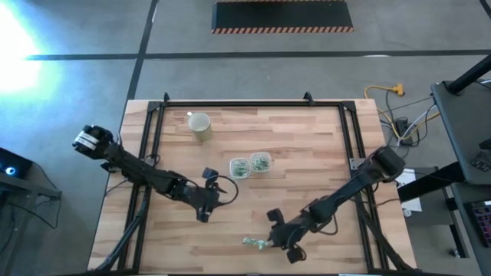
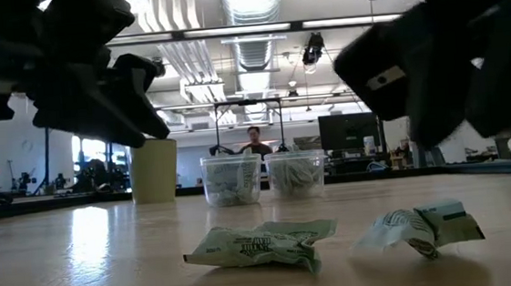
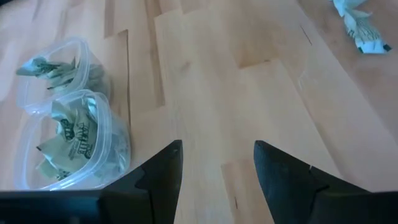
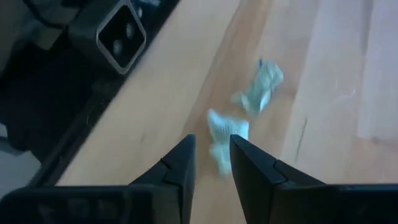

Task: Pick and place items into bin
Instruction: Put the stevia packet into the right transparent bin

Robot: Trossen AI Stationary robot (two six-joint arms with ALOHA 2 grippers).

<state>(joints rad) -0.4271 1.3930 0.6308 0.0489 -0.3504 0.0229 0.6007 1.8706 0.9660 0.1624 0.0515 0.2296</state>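
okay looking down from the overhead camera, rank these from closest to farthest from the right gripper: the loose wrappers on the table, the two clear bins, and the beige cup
From the right gripper:
1. Loose wrappers, just beside its fingers at the table's near edge.
2. Clear bins, mid-table; the two sit side by side, too close to rank apart.
3. Beige cup, far-left corner area.

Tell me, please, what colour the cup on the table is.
The cup is pale yellowish beige, shown best in the high view.

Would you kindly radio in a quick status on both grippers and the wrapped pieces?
Left gripper open, empty, beside two clear tubs holding pieces. Right gripper partly open above two loose wrapped pieces at the near table edge. Nothing in the way.
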